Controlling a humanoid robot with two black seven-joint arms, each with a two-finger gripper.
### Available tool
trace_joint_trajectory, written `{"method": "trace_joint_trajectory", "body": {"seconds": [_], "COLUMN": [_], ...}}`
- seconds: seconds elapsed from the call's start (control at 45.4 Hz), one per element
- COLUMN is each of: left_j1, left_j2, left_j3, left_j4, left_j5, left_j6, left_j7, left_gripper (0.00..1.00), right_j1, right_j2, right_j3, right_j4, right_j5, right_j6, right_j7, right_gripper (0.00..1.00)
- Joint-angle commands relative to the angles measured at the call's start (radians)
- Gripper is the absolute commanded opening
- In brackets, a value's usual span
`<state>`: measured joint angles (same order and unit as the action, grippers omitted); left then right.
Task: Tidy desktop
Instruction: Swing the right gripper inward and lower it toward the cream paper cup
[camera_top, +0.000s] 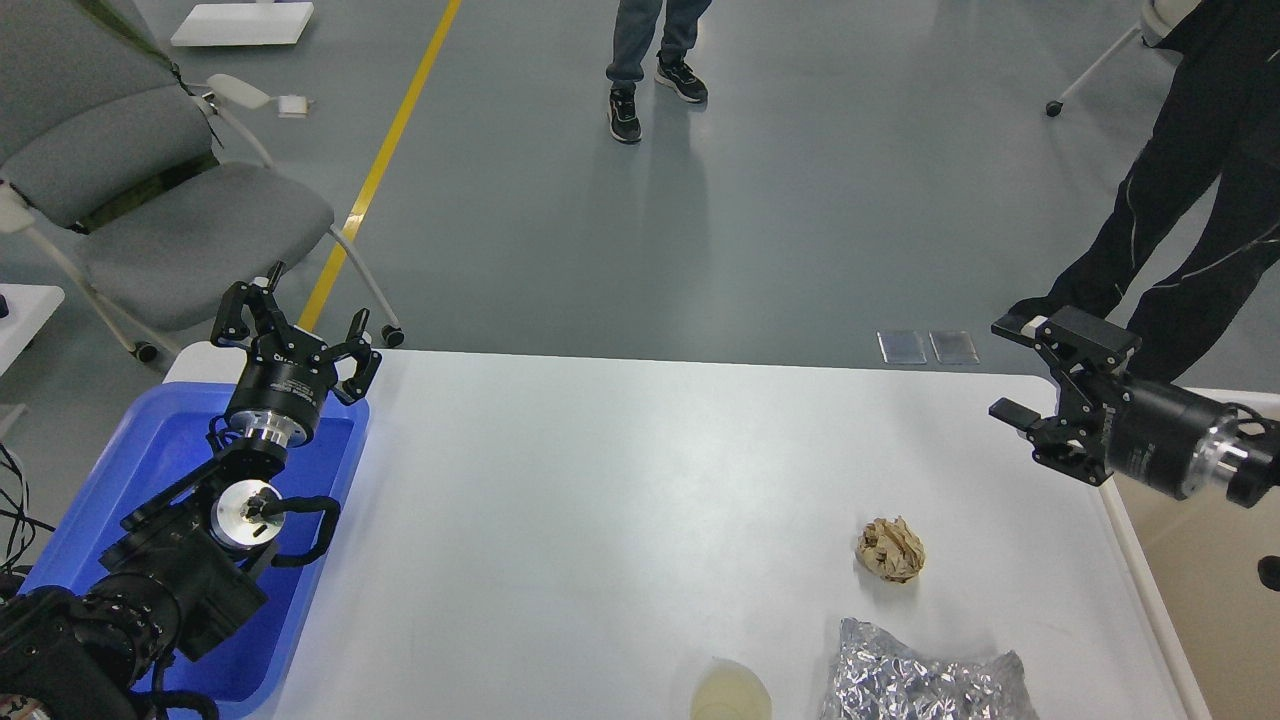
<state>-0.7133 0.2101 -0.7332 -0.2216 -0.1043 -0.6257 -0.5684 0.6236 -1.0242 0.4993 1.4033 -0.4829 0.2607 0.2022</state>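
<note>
Desktop (600, 500) is white w/ rounded corners and fills the middle of the view, running from 9 to 3 o'clock. On it: 1 paper ball (890, 549), brown and crumpled, at about 4 o'clock; 1 foil bag (925, 685), silvery and creased, at 5 o'clock, just below the ball but apart from it; 1 cup (730, 692) w/ pale yellowish inside at 6 o'clock, cut by the frame edge, just left of the bag.

1 blue tray (150, 470) sits at 8 o'clock on the desktop's left end. 1 beige bin (1200, 590) at 3–4 o'clock, beside the right edge.

2 arms. Left gripper (297, 332) at 9 o'clock, above the tray's far corner, fingers spread wide, nothing in it. Right gripper (1020, 370) at 3 o'clock, over the desktop's right edge, pointing left, fingers apart, also empty, well apart from the ball.

Beyond the desktop: 1 grey chair (150, 190) at 10 o'clock, 1 yellow floor line (385, 160) at 11, and 2 people, 1 pair of legs (655, 60) at 12, 1 person in black (1180, 200) at 2.
</note>
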Motion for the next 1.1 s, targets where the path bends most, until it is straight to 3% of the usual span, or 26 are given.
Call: {"method": "trace_joint_trajectory", "body": {"seconds": [0.0,0.198,0.309,0.573,0.617,1.08], "left_j1": [0.000,0.000,0.000,0.000,0.000,0.000], "left_j2": [0.000,0.000,0.000,0.000,0.000,0.000], "left_j3": [0.000,-0.002,0.000,0.000,0.000,0.000], "left_j4": [-0.001,-0.001,0.001,0.001,0.001,0.001], "left_j5": [0.000,0.000,0.000,0.000,0.000,0.000], "left_j6": [0.000,0.000,0.000,0.000,0.000,0.001], "left_j7": [0.001,-0.001,-0.001,-0.001,-0.001,-0.001], "left_gripper": [1.00,1.00,1.00,1.00,1.00,1.00], "right_j1": [0.057,0.094,0.128,0.263,0.287,0.327], "right_j2": [-0.062,-0.048,-0.008,0.185,0.219,0.357], "right_j3": [0.001,-0.004,-0.013,-0.087,-0.136,-0.343], "right_j4": [0.074,0.125,0.123,0.083,0.076,0.123], "right_j5": [-0.141,-0.247,-0.295,-0.404,-0.405,-0.730], "right_j6": [0.189,0.445,0.480,0.460,0.457,0.445], "right_j7": [-0.116,-0.122,-0.150,-0.368,-0.388,-0.372], "right_gripper": [1.00,1.00,1.00,1.00,1.00,1.00]}}
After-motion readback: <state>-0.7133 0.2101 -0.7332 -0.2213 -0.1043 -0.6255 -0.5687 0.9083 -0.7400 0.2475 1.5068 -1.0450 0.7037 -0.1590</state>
